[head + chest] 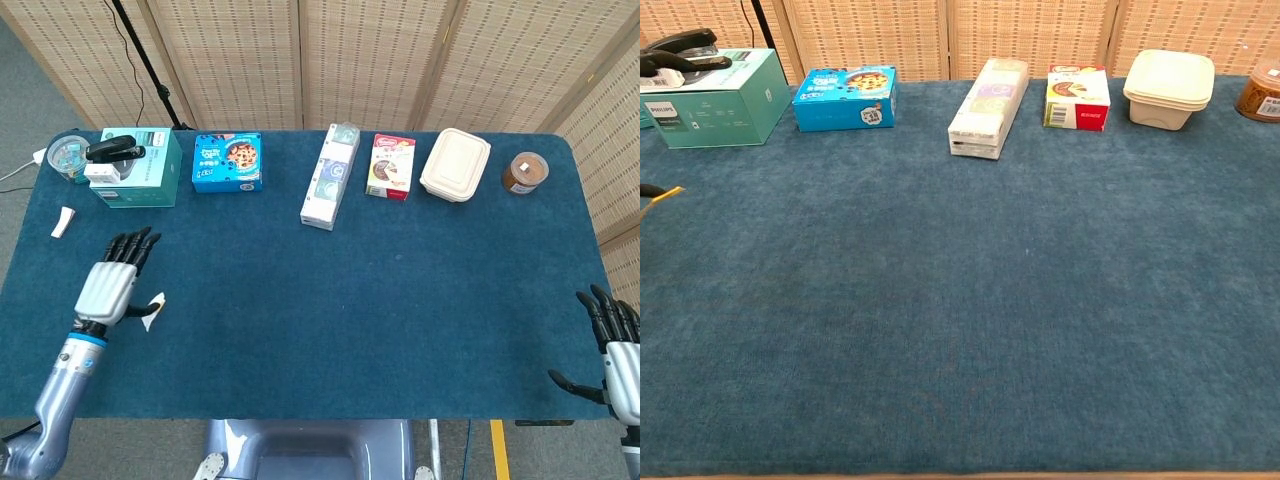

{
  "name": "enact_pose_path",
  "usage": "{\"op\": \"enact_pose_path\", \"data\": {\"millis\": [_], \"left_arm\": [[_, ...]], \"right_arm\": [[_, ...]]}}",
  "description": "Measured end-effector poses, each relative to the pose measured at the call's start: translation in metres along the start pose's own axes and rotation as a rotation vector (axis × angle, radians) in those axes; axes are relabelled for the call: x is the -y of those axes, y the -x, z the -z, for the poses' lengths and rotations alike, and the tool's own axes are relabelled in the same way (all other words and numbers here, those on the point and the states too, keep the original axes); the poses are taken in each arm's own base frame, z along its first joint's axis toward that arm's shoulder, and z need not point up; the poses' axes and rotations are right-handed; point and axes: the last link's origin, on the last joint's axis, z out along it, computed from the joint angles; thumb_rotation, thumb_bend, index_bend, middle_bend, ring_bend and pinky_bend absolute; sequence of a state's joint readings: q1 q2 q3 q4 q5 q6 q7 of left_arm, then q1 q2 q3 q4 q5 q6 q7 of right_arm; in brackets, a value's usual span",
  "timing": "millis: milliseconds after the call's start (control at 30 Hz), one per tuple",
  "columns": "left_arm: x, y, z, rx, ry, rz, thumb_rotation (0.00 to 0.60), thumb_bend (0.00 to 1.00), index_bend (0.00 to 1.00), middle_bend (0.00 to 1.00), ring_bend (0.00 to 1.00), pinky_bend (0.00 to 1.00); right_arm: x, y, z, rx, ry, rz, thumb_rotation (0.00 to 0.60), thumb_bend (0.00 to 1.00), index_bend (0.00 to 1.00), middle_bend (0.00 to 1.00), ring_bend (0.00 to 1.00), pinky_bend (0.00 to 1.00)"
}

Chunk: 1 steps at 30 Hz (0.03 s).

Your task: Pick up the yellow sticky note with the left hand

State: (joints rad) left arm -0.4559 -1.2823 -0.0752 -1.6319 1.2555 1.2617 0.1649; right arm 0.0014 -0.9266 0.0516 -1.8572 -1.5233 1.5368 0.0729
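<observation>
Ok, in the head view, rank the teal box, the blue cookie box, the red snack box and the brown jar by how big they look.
Largest to smallest in the head view:
1. teal box
2. blue cookie box
3. red snack box
4. brown jar
All stand in one back row, so nearness hardly skews this.

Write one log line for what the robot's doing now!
left hand: sticky note stuck to it | right hand: open, idle | note: off table

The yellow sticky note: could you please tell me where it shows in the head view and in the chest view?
Head view: the yellow sticky note is at lower left, stuck to the left hand.
Chest view: only its edge shows at the far left border.
Shared landmark: the teal box behind it.
</observation>
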Motion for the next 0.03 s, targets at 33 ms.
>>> {"op": "enact_pose_path", "data": {"millis": [33], "left_arm": [[0.0044, -0.0013, 0.0044, -0.008, -0.012, 0.007, 0.600, 0.00, 0.00, 0.00, 0.00, 0.00]], "right_arm": [[0.0002, 0.0000, 0.0002, 0.000, -0.001, 0.001, 0.600, 0.00, 0.00, 0.00, 0.00, 0.00]]}}
